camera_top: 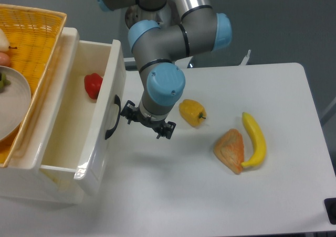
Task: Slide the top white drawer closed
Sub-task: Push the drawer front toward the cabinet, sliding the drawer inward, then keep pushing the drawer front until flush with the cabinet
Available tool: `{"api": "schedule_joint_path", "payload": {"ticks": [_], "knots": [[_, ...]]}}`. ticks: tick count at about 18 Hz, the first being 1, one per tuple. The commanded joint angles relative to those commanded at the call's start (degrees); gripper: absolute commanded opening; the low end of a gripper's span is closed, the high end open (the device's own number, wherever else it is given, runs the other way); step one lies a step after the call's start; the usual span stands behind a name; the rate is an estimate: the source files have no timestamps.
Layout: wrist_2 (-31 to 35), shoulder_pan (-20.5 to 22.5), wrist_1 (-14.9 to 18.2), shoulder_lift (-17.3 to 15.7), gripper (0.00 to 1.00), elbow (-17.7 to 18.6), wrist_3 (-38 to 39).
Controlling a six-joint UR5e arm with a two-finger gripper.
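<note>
The top white drawer (79,142) stands pulled out to the right, a deep glossy tray with a flat front panel (107,100) and a black curved handle (112,117). A red pepper (93,84) lies inside it near the back. My gripper (148,122) hangs just right of the front panel, with its left finger against the handle. Its fingers point down and are spread wide open.
A yellow wicker basket (37,38) with a white plate (13,103) sits on top of the cabinet at the left. On the white table (210,195) lie a yellow pepper (192,112), an orange wedge-shaped piece (231,150) and a banana (254,139).
</note>
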State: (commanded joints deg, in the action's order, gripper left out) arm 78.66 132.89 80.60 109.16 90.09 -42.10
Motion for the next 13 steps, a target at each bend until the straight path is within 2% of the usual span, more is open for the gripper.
{"api": "schedule_joint_path", "payload": {"ticks": [13], "knots": [[0.0,-2.81,-0.09,-0.26,1.0,0.0,0.0]]}}
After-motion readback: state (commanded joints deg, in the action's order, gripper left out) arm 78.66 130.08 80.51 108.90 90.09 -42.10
